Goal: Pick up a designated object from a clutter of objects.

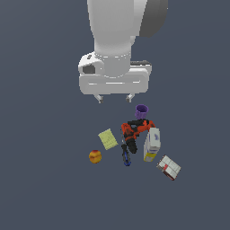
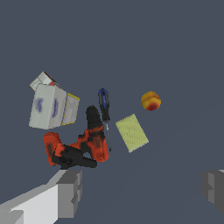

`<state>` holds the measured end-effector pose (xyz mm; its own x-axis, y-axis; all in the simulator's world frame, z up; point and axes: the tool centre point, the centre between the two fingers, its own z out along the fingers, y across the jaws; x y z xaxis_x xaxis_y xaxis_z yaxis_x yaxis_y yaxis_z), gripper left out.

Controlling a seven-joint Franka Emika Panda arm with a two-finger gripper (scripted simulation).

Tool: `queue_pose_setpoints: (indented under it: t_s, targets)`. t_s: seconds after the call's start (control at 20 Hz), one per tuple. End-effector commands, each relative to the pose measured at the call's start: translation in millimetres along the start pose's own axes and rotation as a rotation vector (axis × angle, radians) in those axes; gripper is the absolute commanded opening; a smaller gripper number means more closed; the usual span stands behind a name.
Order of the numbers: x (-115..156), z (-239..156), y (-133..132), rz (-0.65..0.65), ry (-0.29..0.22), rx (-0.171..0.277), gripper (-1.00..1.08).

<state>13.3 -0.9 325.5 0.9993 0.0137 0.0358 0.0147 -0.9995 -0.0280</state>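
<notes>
The designated object, a thin pale yellow-green square pad [image 1: 108, 139] [image 2: 131, 132], lies flat on the grey floor at the exterior view's left side of the clutter of objects. My gripper [image 1: 114, 97] [image 2: 142, 190] hangs well above the clutter, open and empty, with its fingers [image 2: 70, 192] spread wide. The pad is below it and apart from it. Beside the pad lie a blue-handled screwdriver [image 1: 126, 156] [image 2: 104, 109] and a red-black drill [image 1: 134, 131] [image 2: 81, 146].
A purple cup [image 1: 141, 111] stands behind the drill. A white-and-yellow carton [image 1: 151, 144] [image 2: 52, 108] and a white-red box [image 1: 169, 167] [image 2: 43, 80] lie at the exterior view's right. A round red-yellow fruit [image 1: 95, 156] [image 2: 151, 101] sits near the pad.
</notes>
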Motion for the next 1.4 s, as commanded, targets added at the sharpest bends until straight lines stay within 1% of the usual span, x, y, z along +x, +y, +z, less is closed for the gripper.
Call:
queue_pose_setpoints:
  t_s: [0.0, 0.3, 0.6, 0.95, 1.15, 1.35]
  targets:
    - [0.0, 0.2, 0.0, 0.000, 0.000, 0.001, 1.00]
    - [2.7, 14.4, 2.7, -0.026, -0.002, -0.002, 1.00]
    - [7.4, 50.0, 9.7, -0.089, -0.007, -0.009, 1.00]
    - [8.7, 119.5, 22.8, -0.216, -0.018, -0.018, 1.00]
    - [3.6, 167.2, 31.2, -0.305, -0.026, -0.021, 1.00]
    - [-4.2, 206.2, 37.5, -0.381, -0.033, -0.022, 1.00]
